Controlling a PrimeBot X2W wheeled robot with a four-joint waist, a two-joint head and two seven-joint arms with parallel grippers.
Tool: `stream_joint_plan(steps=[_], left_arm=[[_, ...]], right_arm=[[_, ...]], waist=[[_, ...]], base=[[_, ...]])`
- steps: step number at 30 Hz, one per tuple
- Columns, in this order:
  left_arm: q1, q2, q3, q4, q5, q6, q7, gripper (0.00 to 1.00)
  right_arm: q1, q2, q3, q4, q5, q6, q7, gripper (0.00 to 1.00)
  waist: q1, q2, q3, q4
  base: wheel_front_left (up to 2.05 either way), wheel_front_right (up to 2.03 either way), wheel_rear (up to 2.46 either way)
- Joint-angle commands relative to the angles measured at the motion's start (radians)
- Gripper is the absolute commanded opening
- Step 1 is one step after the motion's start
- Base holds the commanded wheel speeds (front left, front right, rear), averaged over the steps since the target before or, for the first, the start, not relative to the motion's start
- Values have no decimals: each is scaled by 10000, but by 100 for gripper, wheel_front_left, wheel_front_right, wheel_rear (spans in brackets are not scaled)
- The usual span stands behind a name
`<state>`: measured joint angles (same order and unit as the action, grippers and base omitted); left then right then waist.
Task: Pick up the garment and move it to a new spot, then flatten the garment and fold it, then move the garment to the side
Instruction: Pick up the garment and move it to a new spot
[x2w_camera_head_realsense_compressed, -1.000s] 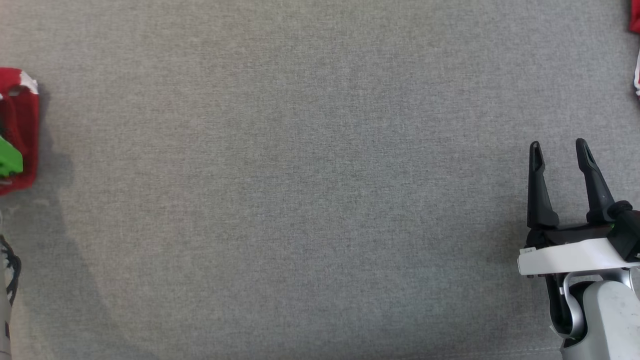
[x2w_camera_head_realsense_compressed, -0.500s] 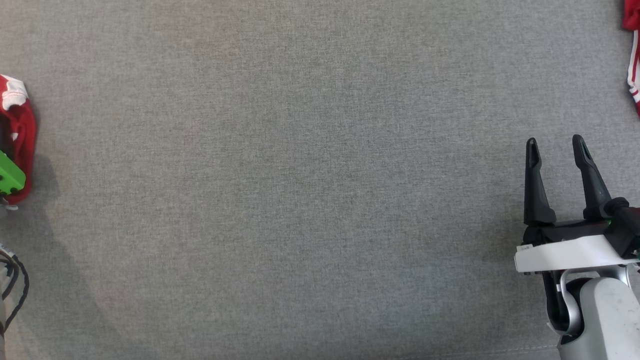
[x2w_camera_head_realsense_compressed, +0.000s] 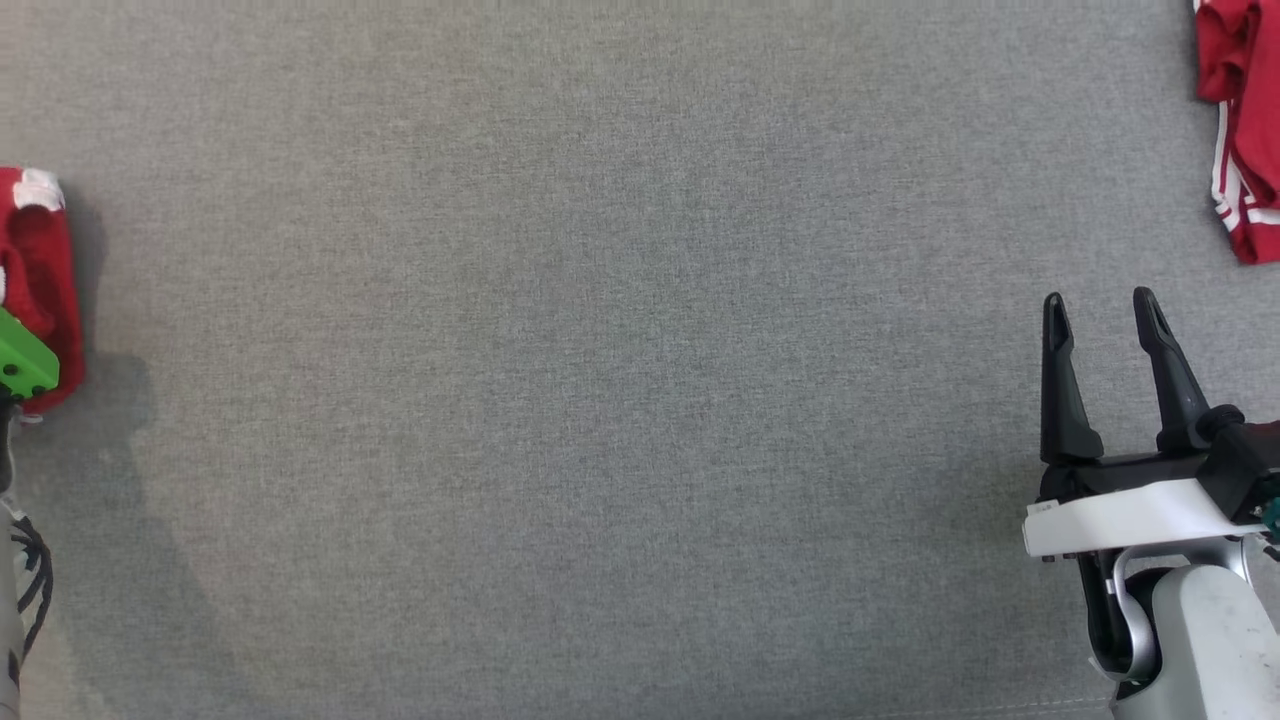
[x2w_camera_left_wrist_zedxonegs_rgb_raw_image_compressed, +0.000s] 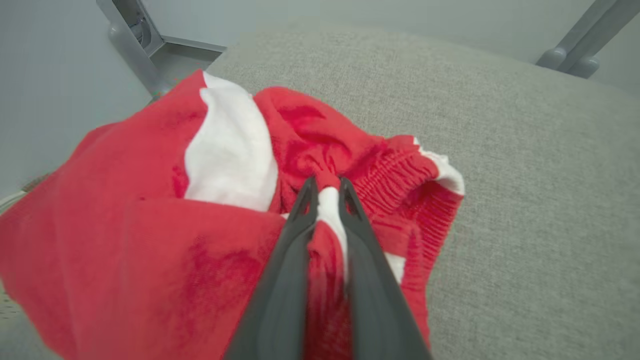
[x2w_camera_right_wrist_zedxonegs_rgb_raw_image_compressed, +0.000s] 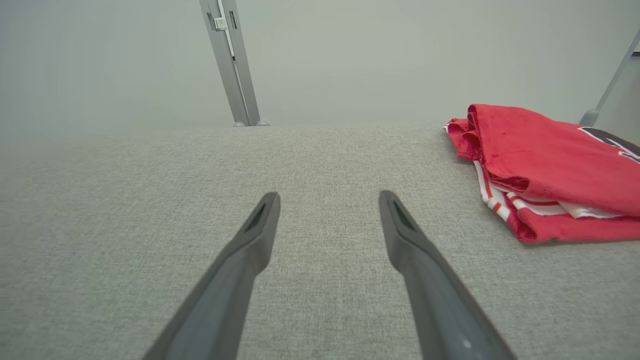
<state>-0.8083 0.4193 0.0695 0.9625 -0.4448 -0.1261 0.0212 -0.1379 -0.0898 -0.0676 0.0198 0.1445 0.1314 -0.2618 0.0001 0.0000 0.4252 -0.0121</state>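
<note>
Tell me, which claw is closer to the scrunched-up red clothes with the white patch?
Left. The left gripper is pinched shut on the scrunched red garment. The right gripper sits open, far across the grey surface, near a folded red garment.

Garment (x2w_camera_left_wrist_zedxonegs_rgb_raw_image_compressed: 150, 235), left: red with white panels. Folded garment (x2w_camera_right_wrist_zedxonegs_rgb_raw_image_compressed: 550, 165), far right: red, white stripes, dark print. Surface (x2w_camera_head_realsense_compressed: 600, 350): plain grey weave. Left-edge bracket (x2w_camera_head_realsense_compressed: 22, 362): green

readable text: none in any view;
folded red garment (x2w_camera_right_wrist_zedxonegs_rgb_raw_image_compressed: 545, 160): dark printed mark at the right wrist view's right edge, cut off; no letter legible;
grey post (x2w_camera_right_wrist_zedxonegs_rgb_raw_image_compressed: 231, 65): small pale tag near its top; too small to read;
red and white garment (x2w_camera_left_wrist_zedxonegs_rgb_raw_image_compressed: 150, 210): no lettering on the cloth that shows
</note>
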Motion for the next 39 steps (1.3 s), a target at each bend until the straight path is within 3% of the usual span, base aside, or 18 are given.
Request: stream_joint_plan(steps=[1,11,20,30,39], left_arm=[[-69,87,-6,-121,47,47,-221,0],[-582,229,-383,-1634,388,18,-1310,0],[-915,17,-936,-4362,570,98,-979,0],[-1238,-1014,-2130,-7022,614,155,128,0],[-970,-2435,-3350,-7705,329,120,287,0]], right_arm=[[103,9,20,63,54,-18,-44,100],[241,143,107,343,248,-16,-40,100],[338,315,131,485,486,-16,-37,100],[439,387,112,566,757,-17,-37,100],[515,395,228,624,1216,-17,-37,100]], waist=[[-1,0,-300,48],[-1,0,-1073,-132],[-1,0,-1565,-870],[-1,0,-1786,-2216],[-1,0,-1758,-3178]], base=[[0,0,0],[0,0,0],[0,0,0],[0,0,0],[0,0,0]])
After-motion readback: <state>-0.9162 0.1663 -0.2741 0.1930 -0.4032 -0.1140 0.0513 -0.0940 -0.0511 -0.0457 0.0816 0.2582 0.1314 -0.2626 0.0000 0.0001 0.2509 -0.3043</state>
